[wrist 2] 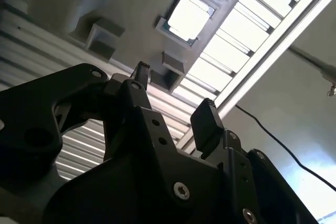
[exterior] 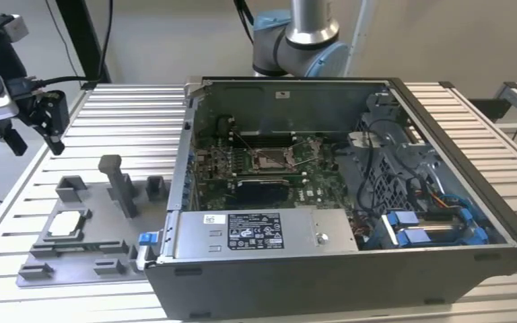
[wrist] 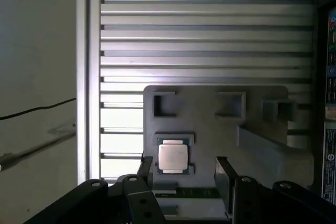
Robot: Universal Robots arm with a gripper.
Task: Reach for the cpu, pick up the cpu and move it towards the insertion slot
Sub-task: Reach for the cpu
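Note:
The cpu is a small silvery square chip lying flat in a pocket of the grey fixture tray at the exterior view's left. It also shows in both wrist views, cpu and cpu. My gripper hangs open well above the table, behind the tray and apart from the chip, with nothing between its black fingers. The gripper hangs well apart from the chip in the second wrist view. The insertion slot, a shiny metal frame on the green board, lies inside the open computer case.
The open computer case fills the exterior view's right of the slatted metal table. Grey posts rise from the tray. The arm's base stands behind the case. The table's edge runs close to the tray.

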